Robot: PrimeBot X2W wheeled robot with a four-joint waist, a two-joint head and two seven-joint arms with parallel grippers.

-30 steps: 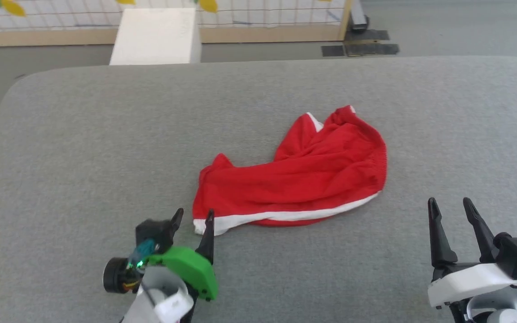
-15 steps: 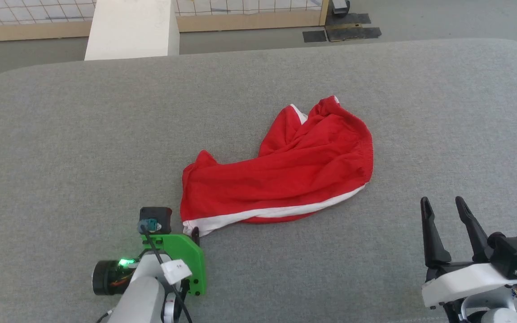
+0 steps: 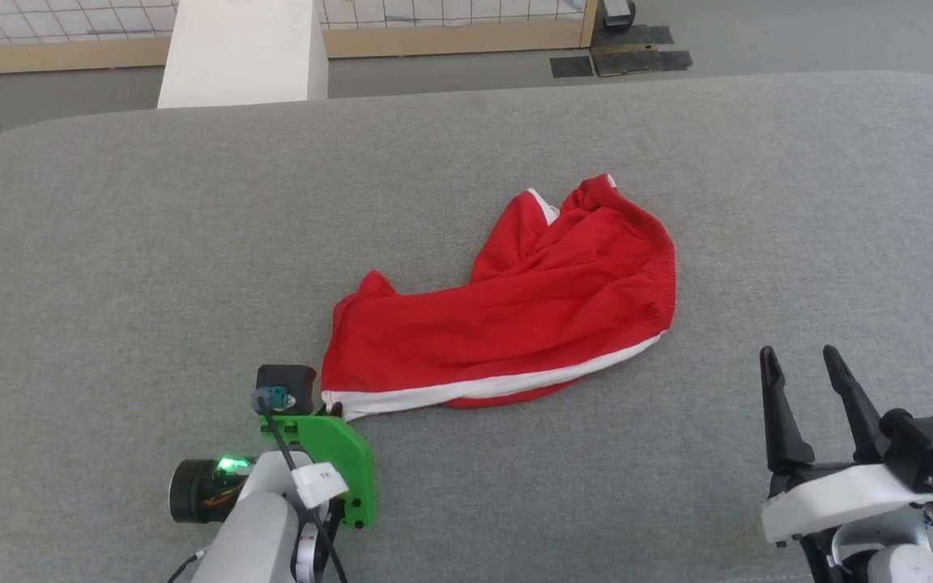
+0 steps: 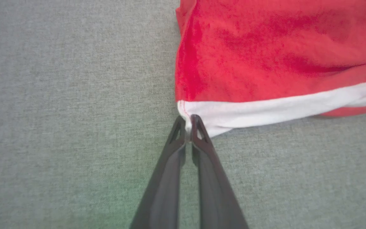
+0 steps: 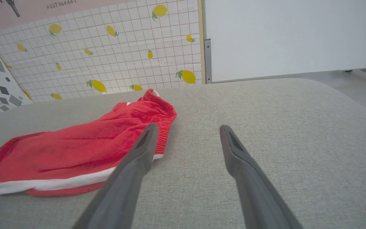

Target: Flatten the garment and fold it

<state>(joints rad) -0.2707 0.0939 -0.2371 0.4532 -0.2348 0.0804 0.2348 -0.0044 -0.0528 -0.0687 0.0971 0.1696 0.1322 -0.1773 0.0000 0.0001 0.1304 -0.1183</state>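
Probably light, limp and prone to bunching, the garment [image 3: 515, 324] lies crumpled in the middle of the grey surface [image 3: 151, 243], best taken by its white-trimmed corners: the left jaws are pinched shut on the near-left one, the right jaws gape empty near its other end.

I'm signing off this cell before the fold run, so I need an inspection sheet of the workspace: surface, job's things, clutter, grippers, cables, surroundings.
Surface: grey cloth-covered table, rounded corners.
Job's things: garment lies crumpled, not flattened, white trim band along its near edge.
Clutter: nothing seen.
Grippers: left gripper shut on the garment's white-trimmed corner; right gripper open, apart from the garment.
Cables: black cable along the left wrist.
Surroundings: white block, lemon-print panel and white board beyond the table.
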